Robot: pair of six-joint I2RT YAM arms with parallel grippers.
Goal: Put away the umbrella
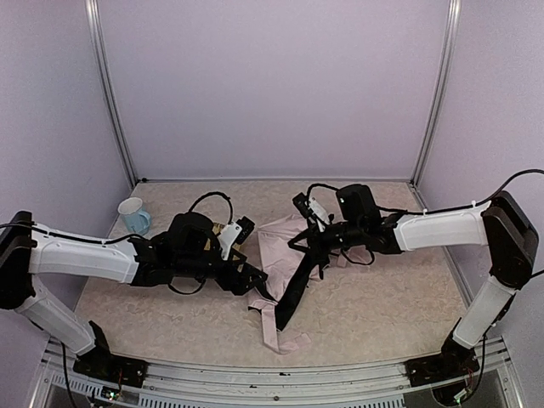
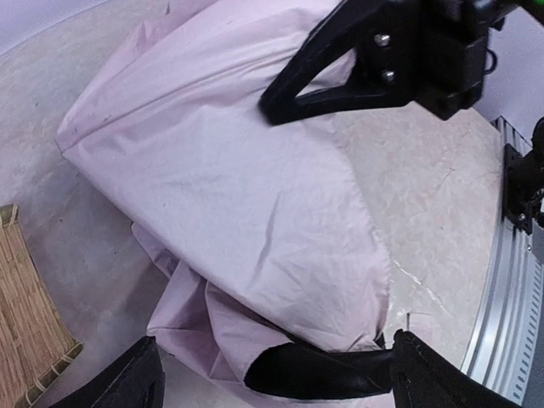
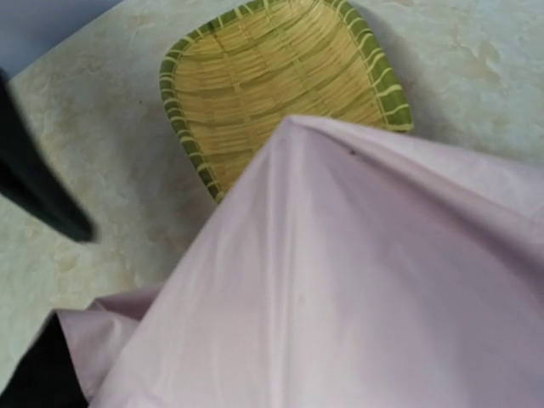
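The umbrella lies collapsed mid-table, pale pink fabric with black lining spilling toward the front. My left gripper is at its left edge. In the left wrist view it is open, its fingers wide apart on either side of the pink fabric and a black fold. My right gripper is at the umbrella's top and holds the fabric up like a tent. Pink fabric fills the right wrist view and hides its fingers. The handle and shaft are not clear.
A woven yellow bamboo tray sits just left of the umbrella, mostly under my left arm in the top view; its corner shows in the left wrist view. A pale blue mug stands at the back left. A metal rail edges the table front.
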